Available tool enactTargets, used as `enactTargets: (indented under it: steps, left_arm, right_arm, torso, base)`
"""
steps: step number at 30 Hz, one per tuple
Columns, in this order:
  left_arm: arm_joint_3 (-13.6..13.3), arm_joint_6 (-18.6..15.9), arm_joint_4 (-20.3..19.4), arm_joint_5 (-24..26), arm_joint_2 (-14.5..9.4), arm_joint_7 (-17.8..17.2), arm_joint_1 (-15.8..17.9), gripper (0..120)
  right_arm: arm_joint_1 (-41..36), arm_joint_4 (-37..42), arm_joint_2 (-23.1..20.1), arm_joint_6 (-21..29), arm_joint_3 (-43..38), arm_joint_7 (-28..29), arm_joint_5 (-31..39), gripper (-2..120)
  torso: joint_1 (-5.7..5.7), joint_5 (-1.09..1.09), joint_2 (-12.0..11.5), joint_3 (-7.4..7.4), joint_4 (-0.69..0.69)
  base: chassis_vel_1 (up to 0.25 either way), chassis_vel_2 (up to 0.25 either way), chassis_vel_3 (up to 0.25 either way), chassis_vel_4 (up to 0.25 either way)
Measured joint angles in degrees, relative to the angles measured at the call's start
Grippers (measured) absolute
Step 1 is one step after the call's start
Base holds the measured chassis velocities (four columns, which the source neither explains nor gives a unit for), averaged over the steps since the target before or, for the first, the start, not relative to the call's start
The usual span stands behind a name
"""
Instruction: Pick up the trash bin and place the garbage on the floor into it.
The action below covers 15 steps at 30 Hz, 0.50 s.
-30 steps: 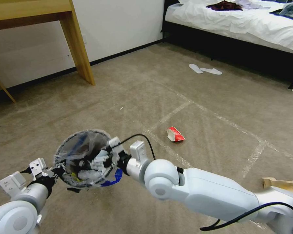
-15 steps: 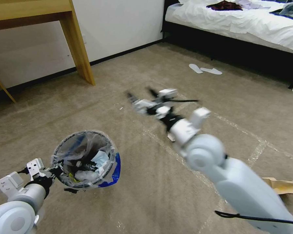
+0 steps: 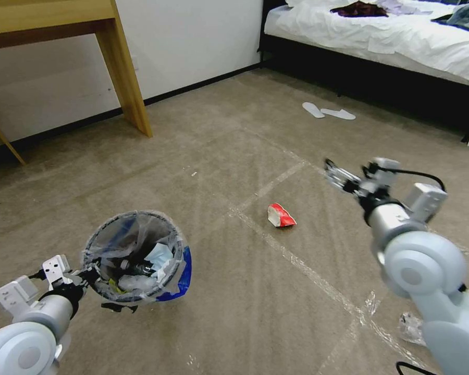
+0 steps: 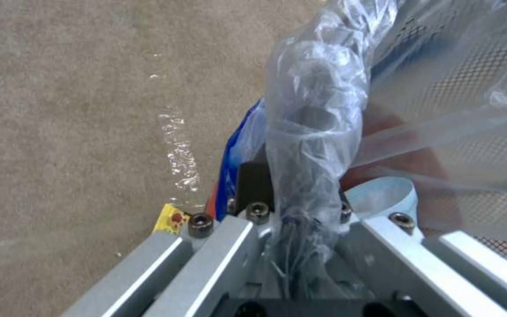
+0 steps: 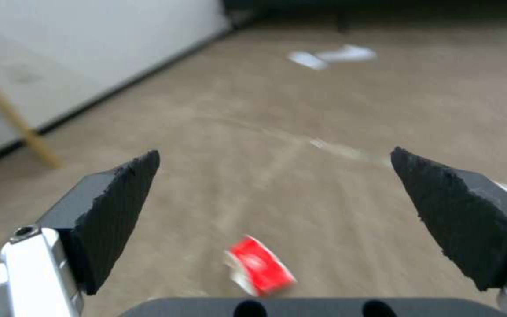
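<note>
Crinkled plastic rim of the trash bin (image 3: 135, 255) is pinched by the left pincer (image 3: 86, 276), apparently clear of the floor (image 3: 245, 312). Right pincer (image 3: 334, 174), spread wide, hangs above the floor beyond the red-white crushed carton (image 3: 280, 215).

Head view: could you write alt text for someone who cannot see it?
The left gripper holds a small round plastic-lined trash bin above beige carpet. The open right gripper hovers beyond a crushed red-white carton; flat white slippers lie near a white-sheeted bed.

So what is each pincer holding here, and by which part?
The left pincer is shut on the trash bin, gripping its plastic-lined rim. The right pincer is open and holds nothing.
</note>
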State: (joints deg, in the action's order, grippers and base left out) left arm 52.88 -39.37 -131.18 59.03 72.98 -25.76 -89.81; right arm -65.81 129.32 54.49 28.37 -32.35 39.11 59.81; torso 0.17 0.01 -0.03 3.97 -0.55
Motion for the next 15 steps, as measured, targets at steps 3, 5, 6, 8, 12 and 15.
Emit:
enactTargets:
  steps: [3,5,6,8,12,15]
  left_arm:
    - [-0.1,0.0,0.3,0.0,-0.1,0.0,0.2,1]
    - [-0.3,0.0,0.5,0.0,-0.1,0.0,0.5,1]
    - [-0.5,0.0,0.7,-0.1,0.0,0.0,0.8,1]
    - [-0.7,0.0,0.9,-0.2,0.1,0.0,0.9,1]
    - [-1.0,0.0,1.4,-0.4,0.4,0.1,1.2,1]
    - [-1.1,0.1,1.8,-0.4,0.4,0.1,1.5,1]
  right_arm:
    - [-3.9,-0.7,0.6,0.7,-4.2,3.7,4.2,100]
    - [-6.4,-1.4,1.6,1.1,-7.4,6.9,7.7,100]
    - [-9.3,-2.2,2.7,1.5,-10.6,10.0,11.1,100]
    - [-11.8,-3.2,3.4,1.7,-13.2,11.2,12.6,100]
    - [-18.4,-8.0,4.5,1.3,-18.0,11.7,13.3,100]
    - [-20.2,-13.0,4.9,0.8,-18.4,13.3,13.4,100]
  torso:
    - [0.00,0.00,0.0,0.00,0.01]
    - [0.00,0.00,0.0,0.00,0.01]
    - [0.00,0.00,0.0,0.00,0.01]
    - [0.00,0.01,0.0,0.00,0.00]
    - [0.00,0.00,0.0,0.00,-0.02]
    - [0.00,0.01,0.0,0.00,-0.02]
  base:
    - [0.000,0.000,0.000,0.000]
    - [0.000,0.000,0.000,0.000]
    - [0.000,0.000,0.000,0.000]
    - [0.000,0.000,0.000,0.000]
    - [0.000,0.000,0.000,0.000]
    - [0.000,0.000,0.000,0.000]
